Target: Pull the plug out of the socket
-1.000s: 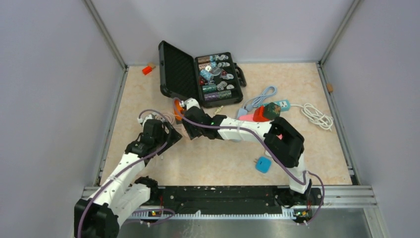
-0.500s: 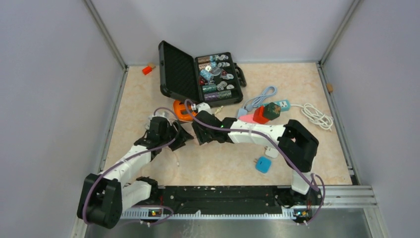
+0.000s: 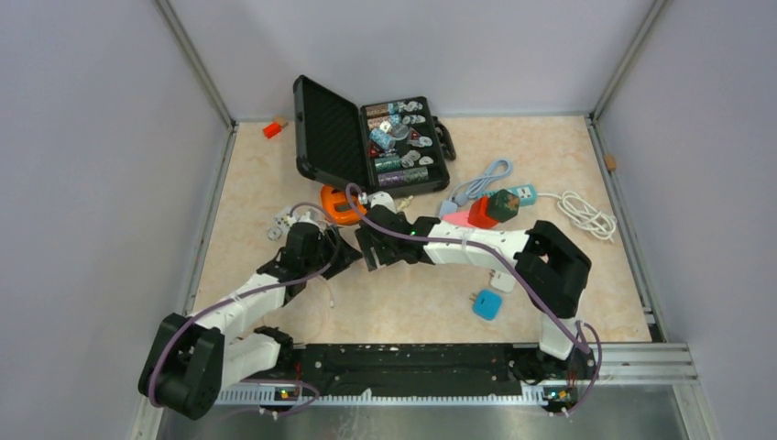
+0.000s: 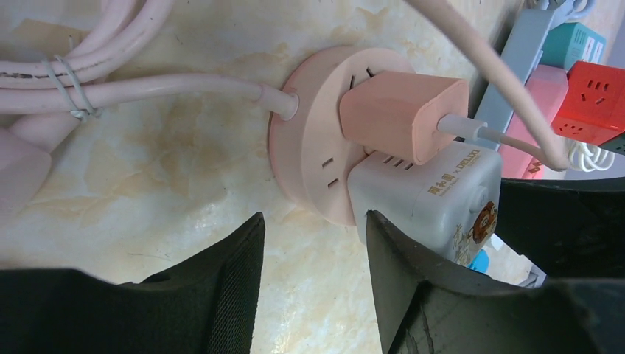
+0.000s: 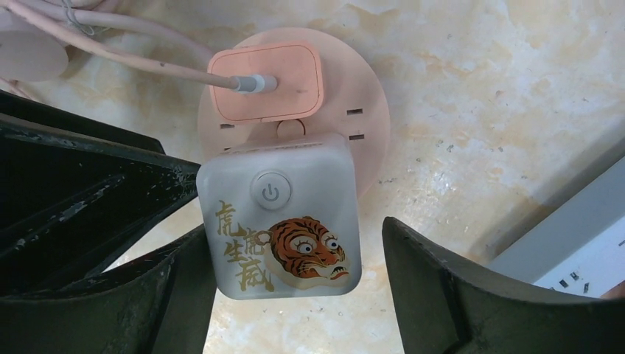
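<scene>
Nearest the arm bases, a small blue plug lies loose on the table, well apart from the work.

Further in, the two arms meet over a round pink socket lying flat on the table, its pink cable running off to one side. The left pincer is partly open and holds nothing; its fingers sit low at the socket's edge. The right pincer is also open and empty. It straddles the white plug, the one with the tiger print. One finger is just beside it and the other shows a clear gap. A pink plug with its own thin lead sits in the socket just beside the white one.

The white plug looks like a light, hard plastic block with smooth, rounded sides, so it could slip under a weak grip. It is best taken on two flat opposite faces and drawn straight out along its prongs. The socket looks light too and would likely lift with it unless the left pincer pins its rim.

Beyond lie an orange thing and an open black case.
</scene>
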`<state>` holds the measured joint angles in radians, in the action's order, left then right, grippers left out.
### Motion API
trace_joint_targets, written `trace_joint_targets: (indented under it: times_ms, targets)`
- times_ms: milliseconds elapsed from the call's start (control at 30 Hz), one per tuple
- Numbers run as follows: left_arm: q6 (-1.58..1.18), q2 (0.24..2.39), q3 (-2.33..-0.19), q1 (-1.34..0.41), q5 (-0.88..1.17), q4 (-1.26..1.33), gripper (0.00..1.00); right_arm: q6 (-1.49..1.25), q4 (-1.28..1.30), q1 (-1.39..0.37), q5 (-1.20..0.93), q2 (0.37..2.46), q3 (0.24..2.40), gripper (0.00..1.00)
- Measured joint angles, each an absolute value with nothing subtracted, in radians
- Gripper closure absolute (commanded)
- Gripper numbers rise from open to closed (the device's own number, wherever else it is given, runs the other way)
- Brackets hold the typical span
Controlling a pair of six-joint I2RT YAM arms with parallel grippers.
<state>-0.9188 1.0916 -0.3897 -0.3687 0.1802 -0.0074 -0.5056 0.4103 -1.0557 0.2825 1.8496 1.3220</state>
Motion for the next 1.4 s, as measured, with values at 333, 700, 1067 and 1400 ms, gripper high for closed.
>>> trace_joint_targets:
  times_ms: [333, 700, 1067, 1400]
  targets:
    - [-0.931, 1.135, -0.383, -0.437, 0.032, 0.047, 0.48, -0.453, 0.381, -1.047, 0.244, 1.850, 1.322, 0.32]
    - [-0.960, 1.181, -0.377, -0.455, -0.045, 0.060, 0.51, -0.416, 0.348, -1.046, 0.240, 1.850, 1.322, 0.40]
    - [-1.021, 1.223, -0.377, -0.459, -0.042, 0.112, 0.54, -0.392, 0.341, -1.044, 0.241, 1.854, 1.323, 0.71]
    - [-1.066, 1.224, -0.369, -0.461, -0.047, 0.132, 0.60, -0.390, 0.263, -1.040, 0.230, 1.820, 1.261, 1.00]
